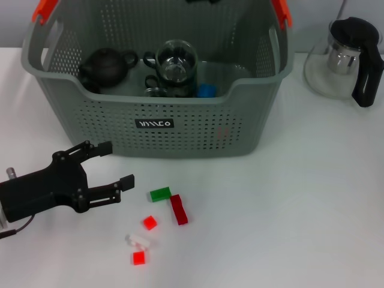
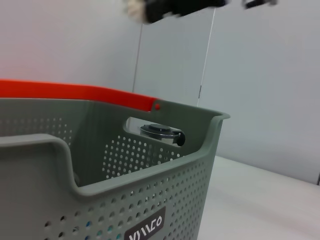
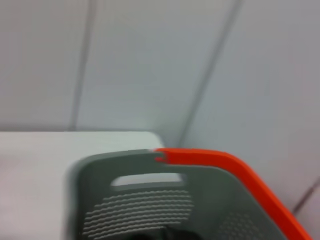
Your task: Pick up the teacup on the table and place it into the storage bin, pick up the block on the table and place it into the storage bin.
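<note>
Head view only: left gripper [image 1: 118, 163] wide open, empty, near green block [image 1: 160, 194]; wrists show storage bin [image 2: 165, 185].

The grey-green perforated bin [image 1: 180, 129], orange handle pieces at its top corners, stands upright on the table holding a dark teapot, glass cups [image 1: 176, 60] and a blue piece. In front of it lie loose blocks: green [image 1: 160, 194] touching dark red [image 1: 179, 209], small red ones [image 1: 150, 222] and a clear one nearby
</note>
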Action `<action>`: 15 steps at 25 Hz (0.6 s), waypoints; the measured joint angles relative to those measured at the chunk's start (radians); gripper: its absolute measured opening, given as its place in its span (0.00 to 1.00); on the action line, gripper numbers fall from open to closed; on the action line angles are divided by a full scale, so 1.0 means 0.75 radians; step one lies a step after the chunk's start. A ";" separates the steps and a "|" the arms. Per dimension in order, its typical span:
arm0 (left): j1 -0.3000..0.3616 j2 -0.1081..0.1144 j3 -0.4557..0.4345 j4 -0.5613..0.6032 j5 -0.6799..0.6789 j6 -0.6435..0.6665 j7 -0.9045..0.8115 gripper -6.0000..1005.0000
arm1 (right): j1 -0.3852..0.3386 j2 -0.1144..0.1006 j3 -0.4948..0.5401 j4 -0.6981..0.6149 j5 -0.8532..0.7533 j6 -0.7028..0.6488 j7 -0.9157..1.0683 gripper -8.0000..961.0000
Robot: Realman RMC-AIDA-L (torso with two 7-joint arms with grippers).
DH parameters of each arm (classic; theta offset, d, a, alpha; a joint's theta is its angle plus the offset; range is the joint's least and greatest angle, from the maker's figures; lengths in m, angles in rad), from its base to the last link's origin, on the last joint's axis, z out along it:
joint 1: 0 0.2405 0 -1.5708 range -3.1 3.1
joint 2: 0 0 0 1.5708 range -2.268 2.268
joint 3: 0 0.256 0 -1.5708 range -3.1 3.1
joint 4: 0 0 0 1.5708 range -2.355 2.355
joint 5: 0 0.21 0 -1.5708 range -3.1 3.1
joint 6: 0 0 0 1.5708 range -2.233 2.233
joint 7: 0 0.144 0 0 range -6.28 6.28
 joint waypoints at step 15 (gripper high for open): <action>-0.023 0.003 0.007 -0.001 0.000 0.000 0.000 0.90 | 0.181 0.011 -0.194 0.626 -0.069 0.593 0.039 0.57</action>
